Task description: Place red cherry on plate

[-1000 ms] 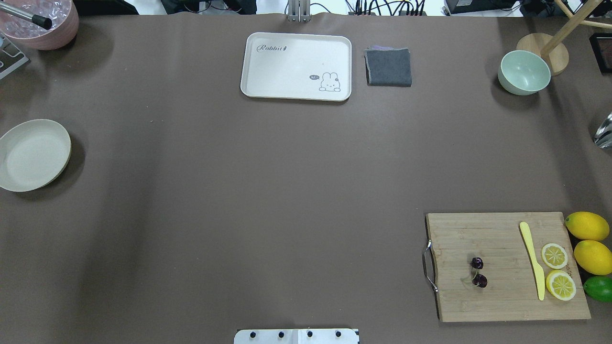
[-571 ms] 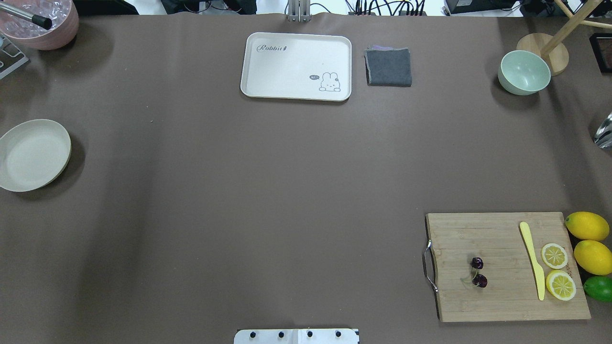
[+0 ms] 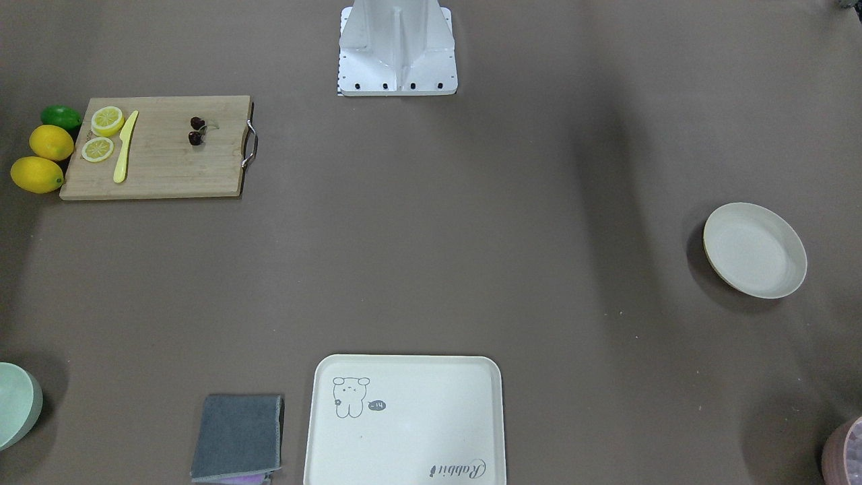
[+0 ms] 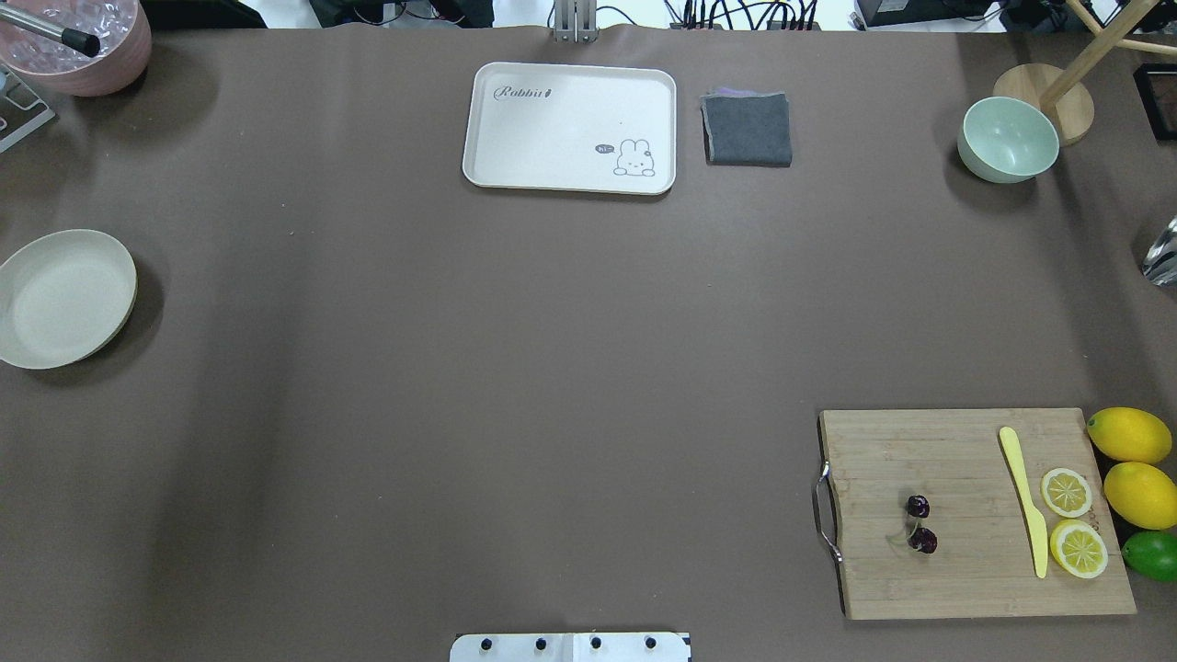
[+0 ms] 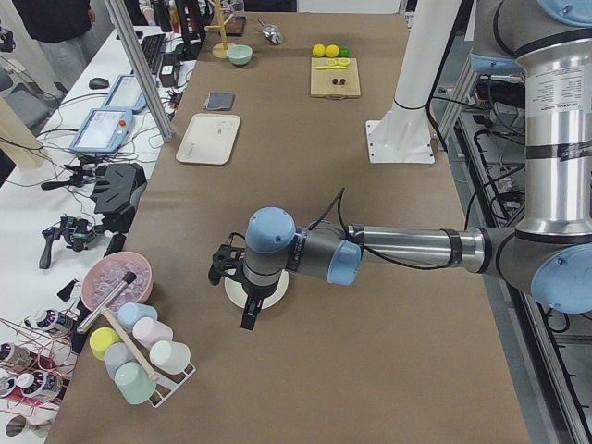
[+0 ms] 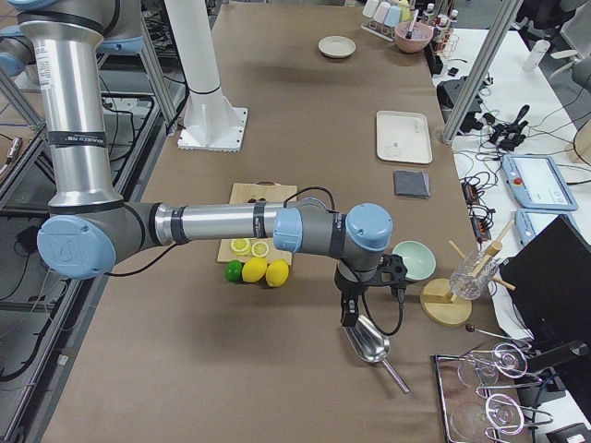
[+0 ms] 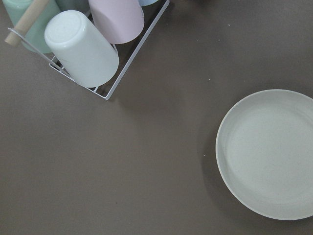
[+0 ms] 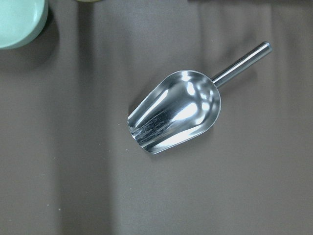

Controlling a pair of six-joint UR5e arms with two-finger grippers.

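Observation:
The red cherry (image 4: 918, 522) is a dark pair on thin stems, lying on the wooden cutting board (image 4: 965, 570) at the near right; it also shows in the front view as the cherry (image 3: 196, 131). The round cream plate (image 4: 60, 299) sits bare at the far left edge. My left gripper (image 5: 248, 313) hangs over the plate (image 5: 231, 289), seen only from the side, so I cannot tell its state. My right gripper (image 6: 349, 314) hovers over a steel scoop (image 6: 369, 341), far from the cherry; its state I cannot tell either.
On the board lie a yellow knife (image 4: 1025, 501) and two lemon slices (image 4: 1067, 492), with lemons (image 4: 1129, 435) and a lime (image 4: 1154, 554) beside it. A rabbit tray (image 4: 570, 129), grey cloth (image 4: 747, 129) and green bowl (image 4: 1009, 140) line the far edge. A cup rack (image 7: 98, 54) stands near the plate.

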